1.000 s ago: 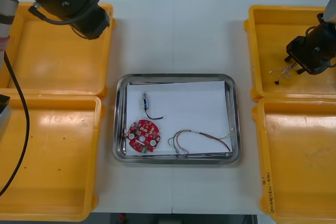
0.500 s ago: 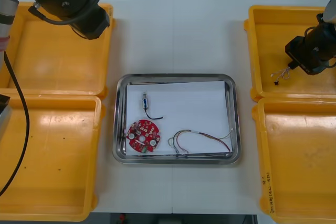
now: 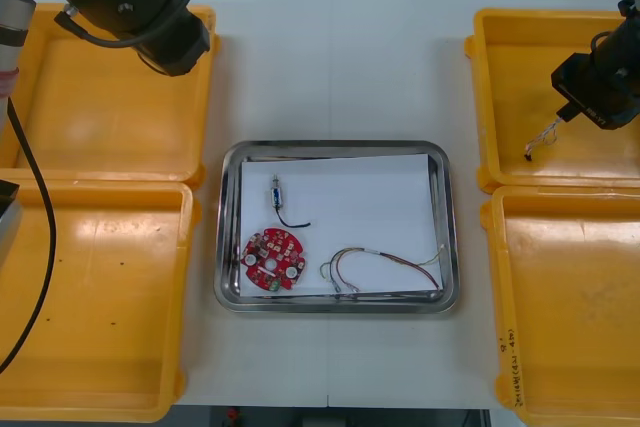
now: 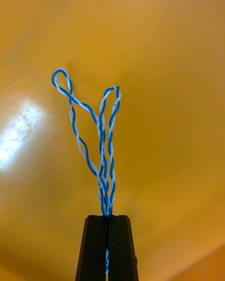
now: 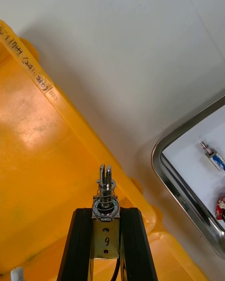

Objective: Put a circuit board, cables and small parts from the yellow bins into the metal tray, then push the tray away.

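Right tool (image 3: 563, 113), above the far right yellow bin (image 3: 520, 42): fingers (image 4: 96, 243) pressed together on a twisted blue and white cable (image 4: 101, 136). The right wrist view gives the grip itself, with the cable's loops spreading beyond the fingertips against the bin floor. The front view gives the setting, with the cable hanging from the tool on its tray side.

Left tool (image 5: 105, 211), by the tray-side rim of the far left yellow bin (image 5: 70, 117): clamped on a small metal part (image 5: 106, 187) that stands out past its fingertips, as the left wrist view resolves.

On the tabletop (image 3: 330, 67) between the two tools lies the metal tray (image 3: 228, 227). It holds a round red circuit board (image 3: 272, 259), a second small metal part (image 3: 275, 193) with a black cable (image 3: 295, 221), and a red and yellow cable (image 3: 380, 262).
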### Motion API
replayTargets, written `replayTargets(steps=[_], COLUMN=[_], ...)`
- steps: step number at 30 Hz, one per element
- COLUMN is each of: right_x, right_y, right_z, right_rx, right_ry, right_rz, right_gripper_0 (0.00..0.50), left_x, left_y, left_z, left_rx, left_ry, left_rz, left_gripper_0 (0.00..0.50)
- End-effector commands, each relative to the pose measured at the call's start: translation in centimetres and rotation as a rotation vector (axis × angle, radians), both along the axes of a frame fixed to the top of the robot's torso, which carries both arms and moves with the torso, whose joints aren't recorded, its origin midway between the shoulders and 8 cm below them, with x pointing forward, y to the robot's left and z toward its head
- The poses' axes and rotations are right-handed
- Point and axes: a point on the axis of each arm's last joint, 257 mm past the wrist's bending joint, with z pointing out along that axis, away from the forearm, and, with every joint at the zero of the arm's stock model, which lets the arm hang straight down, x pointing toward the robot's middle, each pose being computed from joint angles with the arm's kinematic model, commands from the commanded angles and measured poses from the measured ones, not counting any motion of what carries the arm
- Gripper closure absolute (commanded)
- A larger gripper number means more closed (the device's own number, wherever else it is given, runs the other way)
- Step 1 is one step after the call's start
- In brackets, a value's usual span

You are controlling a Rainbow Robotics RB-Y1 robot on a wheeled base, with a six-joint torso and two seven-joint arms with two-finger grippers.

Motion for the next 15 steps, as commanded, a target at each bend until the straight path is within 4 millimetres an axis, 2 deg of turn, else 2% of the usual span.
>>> replayTargets(steps=[1, 5, 10, 15], right_x=[-0.5, -1.4, -2.7, -4.1], right_y=[-0.5, -0.5, 0.3, 1.3], right_z=[3.6, 6.2, 10.1, 11.9], right_rx=[-0.031, -0.051, -0.116, -0.150], right_ry=[-0.018, -0.019, -0.037, -0.026], right_rz=[0.015, 0.047, 0.172, 0.257], right_gripper_0=[0.500, 0.500, 0.500, 0.500], left_x=[-0.3, -0.3, -0.3, -0.3], left_y=[-1.2, -1.2, -1.2, -1.2], left_z=[1.6, 1.6, 1.7, 1.6], left_rx=[-0.093, -0.093, -0.094, -0.094], left_ry=[-0.022, -0.022, -0.023, -0.021], left_rz=[0.068, 0.069, 0.068, 0.067], left_gripper_0=[0.500, 0.500, 0.500, 0.500])
